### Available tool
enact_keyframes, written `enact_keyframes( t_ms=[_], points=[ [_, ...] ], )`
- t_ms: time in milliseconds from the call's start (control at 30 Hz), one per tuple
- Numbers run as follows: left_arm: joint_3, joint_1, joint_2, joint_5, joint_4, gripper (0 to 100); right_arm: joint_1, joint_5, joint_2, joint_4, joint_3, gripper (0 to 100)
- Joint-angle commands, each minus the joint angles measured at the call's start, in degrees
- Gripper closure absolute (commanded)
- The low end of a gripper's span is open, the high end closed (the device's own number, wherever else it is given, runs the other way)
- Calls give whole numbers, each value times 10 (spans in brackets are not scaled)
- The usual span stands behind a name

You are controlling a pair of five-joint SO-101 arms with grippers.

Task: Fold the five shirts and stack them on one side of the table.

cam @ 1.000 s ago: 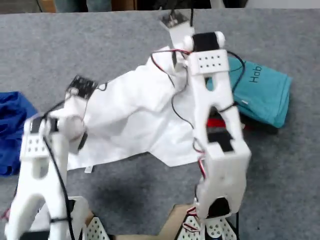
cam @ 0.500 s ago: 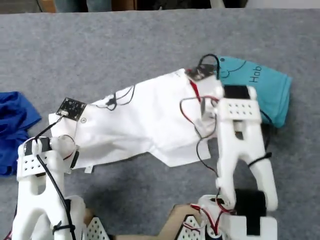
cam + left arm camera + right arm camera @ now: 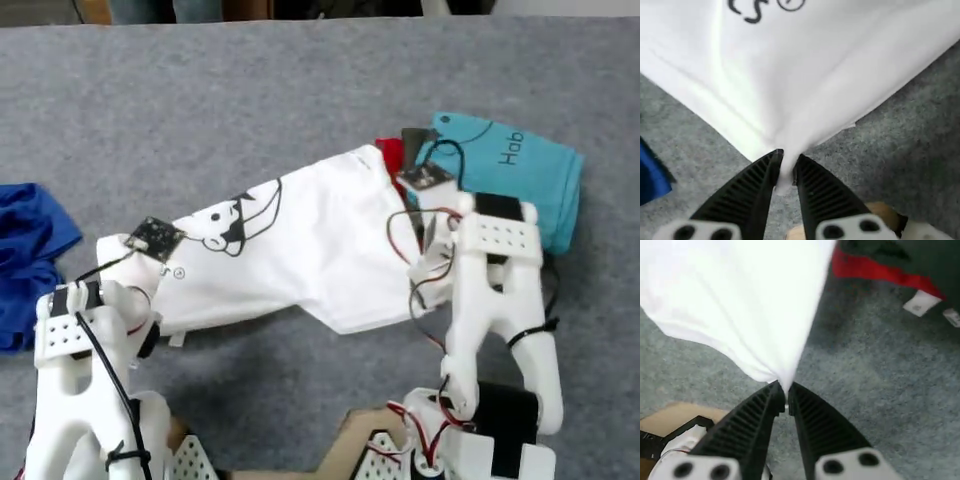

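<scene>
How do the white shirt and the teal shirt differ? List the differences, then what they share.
The white shirt lies spread wide across the middle of the table; the teal shirt is folded into a compact block at the right side. The white shirt is pinched at two edges by the left gripper and the right gripper; no gripper holds the teal shirt. Shared: both sit on the table and carry dark print.

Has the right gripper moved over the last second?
Yes. The right gripper, shut on the white shirt, has drawn back toward the robot, from beyond the far edge of the teal shirt to beside it.
</scene>
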Motion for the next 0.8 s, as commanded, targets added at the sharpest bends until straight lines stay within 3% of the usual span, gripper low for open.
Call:
enact_keyframes(
  t_ms=[0, 133, 300, 367, 600, 667, 767],
  points=[
    [-20, -24, -4, 32, -7, 930, -29, 4, -23, -4, -1, 982],
    [-53, -75, -10, 66, 17, 762, -37, 2, -24, -3, -2, 853],
    [-112, -113, -10, 41, 69, 751, -39, 16, -24, 30, -40, 645],
    [-143, -125, -11, 23, 108, 752, -39, 25, -24, 57, -79, 613],
    [-299, -270, -5, -25, 156, 755, -40, 26, -19, 149, -268, 717],
    [-342, -262, -4, 32, 157, 755, -59, 13, -18, 150, -303, 805],
    [-350, -176, 0, 173, 144, 751, -127, -32, -6, 121, -331, 989]
  ],
)
